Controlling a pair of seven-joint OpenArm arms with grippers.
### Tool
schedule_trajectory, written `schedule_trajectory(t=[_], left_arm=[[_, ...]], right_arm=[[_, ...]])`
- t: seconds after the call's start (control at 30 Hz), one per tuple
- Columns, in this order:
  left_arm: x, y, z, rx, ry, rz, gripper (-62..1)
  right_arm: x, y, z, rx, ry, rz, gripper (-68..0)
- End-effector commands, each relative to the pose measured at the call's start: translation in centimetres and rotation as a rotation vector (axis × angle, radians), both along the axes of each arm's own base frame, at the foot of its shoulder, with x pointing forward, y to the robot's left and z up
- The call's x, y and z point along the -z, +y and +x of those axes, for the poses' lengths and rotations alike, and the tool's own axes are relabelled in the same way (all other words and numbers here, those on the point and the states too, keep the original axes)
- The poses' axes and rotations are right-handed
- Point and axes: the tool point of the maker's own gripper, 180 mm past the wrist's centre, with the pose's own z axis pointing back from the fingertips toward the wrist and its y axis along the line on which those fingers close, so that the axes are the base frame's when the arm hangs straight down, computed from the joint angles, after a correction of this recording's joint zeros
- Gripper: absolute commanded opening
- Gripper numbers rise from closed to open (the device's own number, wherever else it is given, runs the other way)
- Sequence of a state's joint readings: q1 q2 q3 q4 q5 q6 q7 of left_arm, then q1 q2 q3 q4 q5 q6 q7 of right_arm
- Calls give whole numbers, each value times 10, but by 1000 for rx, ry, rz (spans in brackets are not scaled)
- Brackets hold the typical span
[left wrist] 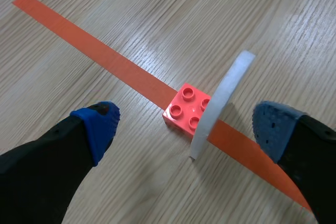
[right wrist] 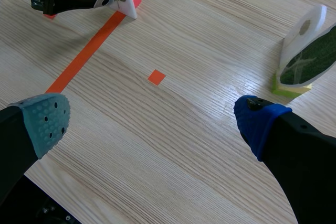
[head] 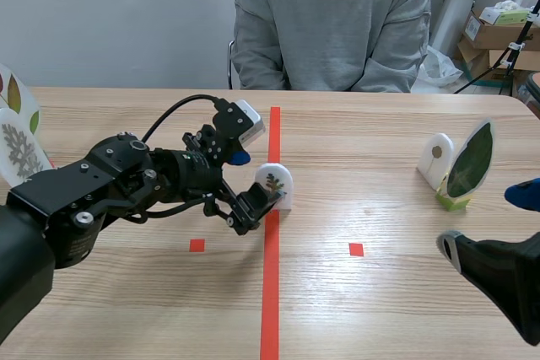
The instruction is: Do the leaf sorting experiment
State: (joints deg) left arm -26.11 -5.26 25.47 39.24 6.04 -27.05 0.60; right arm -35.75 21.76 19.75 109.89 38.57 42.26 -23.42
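A white card with a fern-like leaf [head: 275, 183] stands upright on a red brick [left wrist: 184, 109], right on the orange-red centre line. My left gripper [head: 253, 181] is open around it. In the left wrist view the card [left wrist: 219, 100] is seen edge-on between the blue pads [left wrist: 98, 127], nearer the right one and touching neither. My right gripper [right wrist: 152, 121] hangs open over bare table at the near right, with nothing between its fingers. Ahead of it to the right stand two leaf cards: a white one [head: 437, 156] and a dark green one [head: 470, 162] on a green brick [right wrist: 286, 88].
A person in a grey sweater [head: 333, 18] sits across the table. More leaf cards [head: 17, 128] stand at the table's left edge. Small orange-red squares [head: 356, 249] mark the table on either side of the centre line [head: 270, 292]. Boxes [head: 498, 31] lie beyond the far right corner.
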Motion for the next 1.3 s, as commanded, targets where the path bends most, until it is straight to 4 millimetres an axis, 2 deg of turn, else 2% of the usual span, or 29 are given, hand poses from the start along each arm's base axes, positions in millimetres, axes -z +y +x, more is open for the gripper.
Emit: schedule_trajectory(t=[0.0, 0.43, 0.67, 0.87, 1.0, 1.13, 1.27], left_arm=[[-12, -4, 5, 1, -31, -28, -151], [-17, -30, -2, 20, -21, -82, -403], [-18, -31, -2, 21, -24, -87, -558], [-16, -28, -3, 28, -15, -77, -561], [-18, -18, -14, 37, 31, -130, -561], [-24, 0, -33, 14, 62, -188, -561], [-28, 30, -50, -61, 57, -198, -566]], right_arm=[[-11, 5, 5, -26, -38, 9, -23], [-10, 5, 5, -26, -37, 9, -23], [-10, 5, 5, -26, -37, 8, -23], [-10, 5, 5, -26, -37, 8, -23], [-10, 5, 4, -27, -34, 3, -23], [-10, 5, 4, -26, -34, 4, -23], [-10, 5, 4, -26, -34, 4, -23]])
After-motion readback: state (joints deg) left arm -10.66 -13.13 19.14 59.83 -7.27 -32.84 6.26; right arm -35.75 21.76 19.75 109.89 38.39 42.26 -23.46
